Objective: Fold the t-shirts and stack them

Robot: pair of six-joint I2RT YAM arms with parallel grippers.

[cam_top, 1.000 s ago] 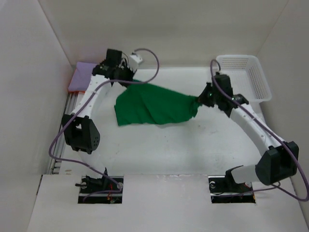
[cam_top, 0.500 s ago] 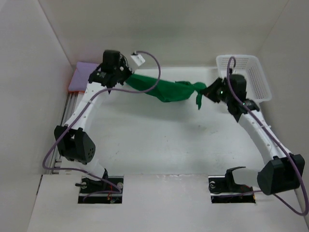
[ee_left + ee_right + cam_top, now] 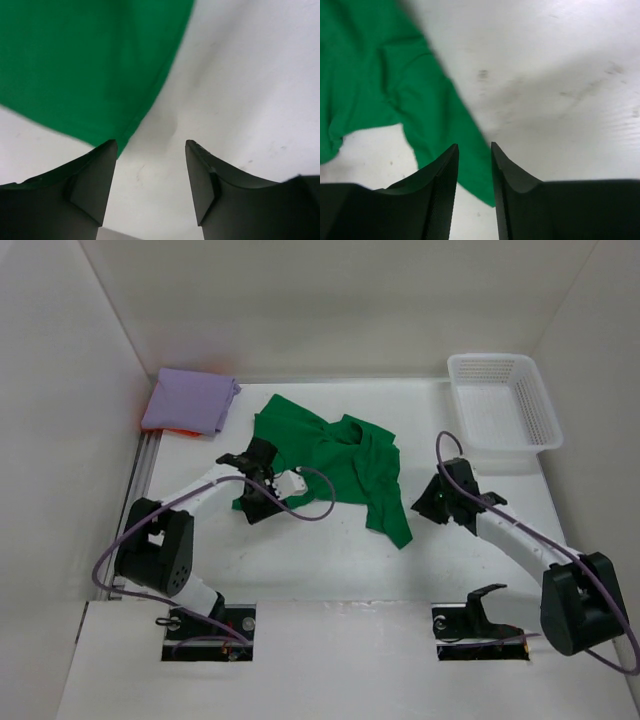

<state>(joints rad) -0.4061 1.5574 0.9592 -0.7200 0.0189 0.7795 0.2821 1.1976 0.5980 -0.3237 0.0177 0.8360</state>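
The green t-shirt (image 3: 330, 462) lies spread on the table, collar toward the right, with some wrinkles (image 3: 85, 65) (image 3: 365, 75). My left gripper (image 3: 252, 502) (image 3: 151, 145) is open just off the shirt's near left corner, with bare table between its fingers. My right gripper (image 3: 430, 503) (image 3: 474, 146) is open a little, low beside the shirt's near right corner, gripping nothing. At the back left, the lavender t-shirt (image 3: 190, 400) lies folded on the orange t-shirt (image 3: 176, 430), of which only a thin edge shows.
A white lattice basket (image 3: 520, 375) stands at the back right corner. White walls enclose the table on three sides. A metal rail (image 3: 143, 465) runs along the left edge.
Both grippers held the green shirt stretched in the air between them near the back. They have since let go, opened and drawn back toward the near side; the shirt now lies spread on the table.
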